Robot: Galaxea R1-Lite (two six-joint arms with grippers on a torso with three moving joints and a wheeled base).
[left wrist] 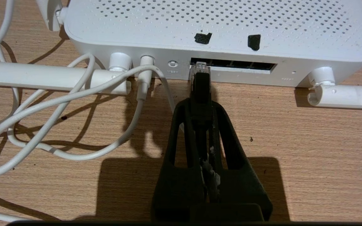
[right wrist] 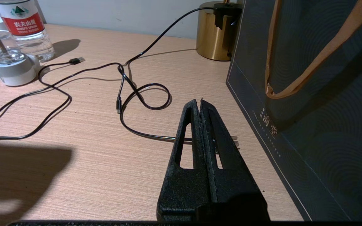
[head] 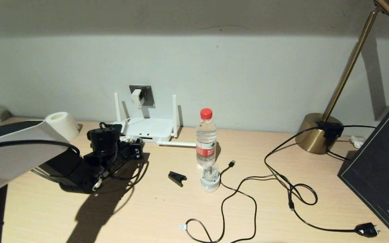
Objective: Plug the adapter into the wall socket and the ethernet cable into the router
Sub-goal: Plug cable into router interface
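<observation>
Left end effector (left wrist: 201,103) pinches ethernet cable (left wrist: 201,83) at router (left wrist: 218,28).

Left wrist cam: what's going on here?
The left claw is shut on the ethernet cable, holding its clear connector at the mouth of the router port strip; whether it is seated cannot be told. In the head view the adapter already sits in the wall socket. The right claw is shut on nothing, hanging over the table beside a dark bag.

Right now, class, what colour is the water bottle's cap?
Red; the water bottle's cap shows best in the head view.
</observation>
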